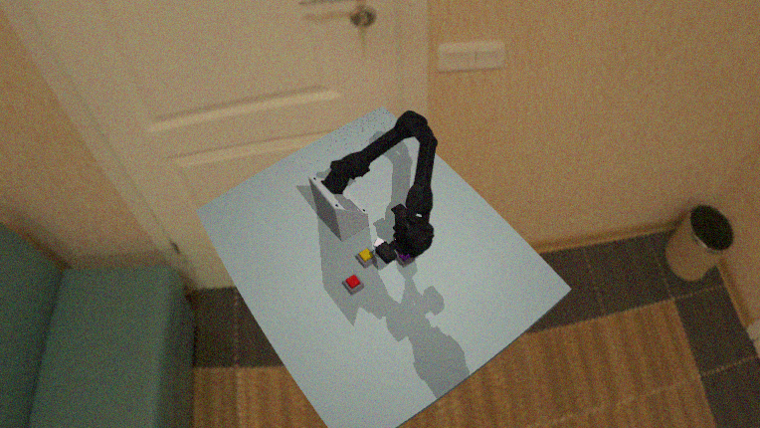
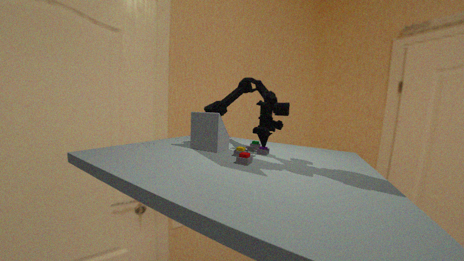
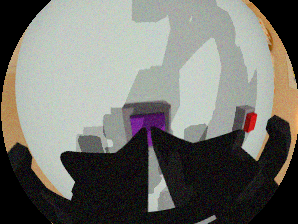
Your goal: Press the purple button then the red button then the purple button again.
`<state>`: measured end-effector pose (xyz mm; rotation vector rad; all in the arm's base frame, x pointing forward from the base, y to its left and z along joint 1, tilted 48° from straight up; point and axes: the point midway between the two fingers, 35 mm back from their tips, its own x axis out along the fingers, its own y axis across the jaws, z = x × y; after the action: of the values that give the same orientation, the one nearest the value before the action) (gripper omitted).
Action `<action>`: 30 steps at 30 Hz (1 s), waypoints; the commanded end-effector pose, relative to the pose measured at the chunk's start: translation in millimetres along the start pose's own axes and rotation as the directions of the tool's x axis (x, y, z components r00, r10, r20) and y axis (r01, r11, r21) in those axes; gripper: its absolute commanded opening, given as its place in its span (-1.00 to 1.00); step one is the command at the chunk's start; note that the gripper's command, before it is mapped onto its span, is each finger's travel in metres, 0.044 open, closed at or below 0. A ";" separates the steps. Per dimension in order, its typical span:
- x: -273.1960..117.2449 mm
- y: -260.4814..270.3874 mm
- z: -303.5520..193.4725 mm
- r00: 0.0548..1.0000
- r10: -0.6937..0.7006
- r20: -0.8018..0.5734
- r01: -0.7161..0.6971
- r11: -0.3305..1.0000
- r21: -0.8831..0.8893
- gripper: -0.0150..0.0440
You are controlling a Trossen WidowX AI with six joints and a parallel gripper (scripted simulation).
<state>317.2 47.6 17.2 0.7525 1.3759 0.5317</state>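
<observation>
The purple button (image 1: 405,257) (image 2: 260,148) (image 3: 157,120) sits in a grey housing under my gripper (image 2: 263,145) (image 3: 148,131). My gripper is shut and empty, pointing straight down, with its fingertips at the top of the purple cap. The tips cover part of the cap, and I cannot tell how far down it is. In the top view the arm hides the fingertips. The red button (image 1: 352,282) (image 2: 244,155) (image 3: 251,122) stands apart, at the right in the wrist view, with its cap raised and nothing touching it.
The yellow button (image 1: 364,255) (image 2: 240,149) stands between the arm's grey wedge-shaped mount (image 1: 353,224) (image 2: 204,131) and the purple button. The green button (image 2: 255,142) stands behind the purple one in the exterior view. The arm hides it in the top view.
</observation>
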 end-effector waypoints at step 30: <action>-93.2 124.2 -59.8 1.000 0.005 -0.008 -0.005 1.000 0.011 0.86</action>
<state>260.0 69.6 165.8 0.7580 1.3816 0.5339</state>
